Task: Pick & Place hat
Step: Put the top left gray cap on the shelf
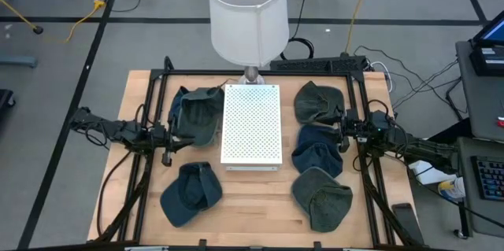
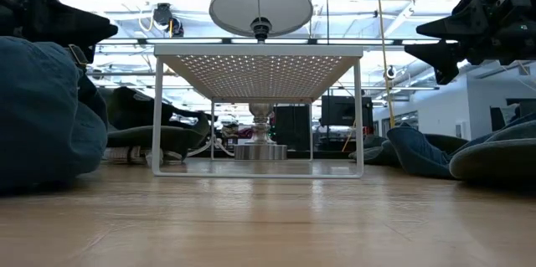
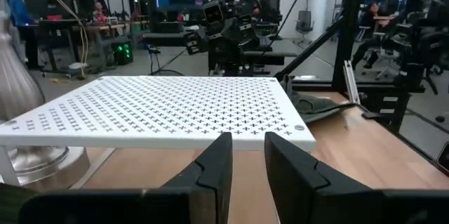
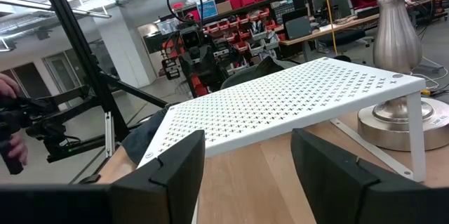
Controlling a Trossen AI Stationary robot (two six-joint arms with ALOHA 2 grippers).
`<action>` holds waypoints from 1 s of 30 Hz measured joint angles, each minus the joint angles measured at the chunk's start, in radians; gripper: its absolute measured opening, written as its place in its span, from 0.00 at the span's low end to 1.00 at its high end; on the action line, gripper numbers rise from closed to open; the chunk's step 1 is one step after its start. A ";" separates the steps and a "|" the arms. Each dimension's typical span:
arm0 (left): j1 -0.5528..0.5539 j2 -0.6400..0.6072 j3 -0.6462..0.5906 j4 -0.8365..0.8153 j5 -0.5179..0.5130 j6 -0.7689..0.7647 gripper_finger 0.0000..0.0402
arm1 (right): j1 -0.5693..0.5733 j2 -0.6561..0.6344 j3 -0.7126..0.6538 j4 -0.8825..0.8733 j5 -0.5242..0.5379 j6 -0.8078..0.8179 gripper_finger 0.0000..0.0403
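- High view has the white rack [image 1: 251, 125] at the middle of the table [image 1: 260, 208], so each place below is given from the rack, going left to right.
- Left hand [image 1: 168, 142] hovers just off the rack's left edge, above the table and pointing at the rack. Its fingers [image 3: 214, 171] stand a narrow gap apart and pinch nothing.
- Three hats lie left of the rack: two [image 1: 197, 114] beside its far half, close by the left hand, and another [image 1: 190, 193] off its near left corner.
- A lamp [image 1: 247, 11] stands behind the rack, its shade hanging over the rack's back edge.
- Three hats lie in a row right of the rack: a green one [image 1: 315, 101] by the far end, a blue one [image 1: 316, 157] by the middle, and a green one [image 1: 323, 197] off the near right corner.
- Right hand [image 1: 344, 131] hovers just right of the rack, between the far and middle hats. It faces the rack with fingers [image 4: 175, 164] half open and empty.
- Both arms look parked facing the rack, probably because the hats flank it within each arm's reach and its bare top looks like the likely drop spot. No hat is lifted yet.
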 joint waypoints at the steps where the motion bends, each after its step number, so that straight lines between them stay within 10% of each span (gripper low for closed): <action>1: 0.000 0.000 0.000 0.001 0.000 -0.003 0.22 | 0.000 0.000 0.000 0.000 0.000 0.000 0.52; 14: 0.000 0.017 0.026 -0.018 0.002 -0.048 0.22 | 0.000 0.000 0.000 0.000 0.000 0.000 0.52; 30: 0.000 0.455 0.564 -0.650 -0.052 -0.571 0.22 | 0.000 0.000 0.000 0.000 0.000 0.000 0.52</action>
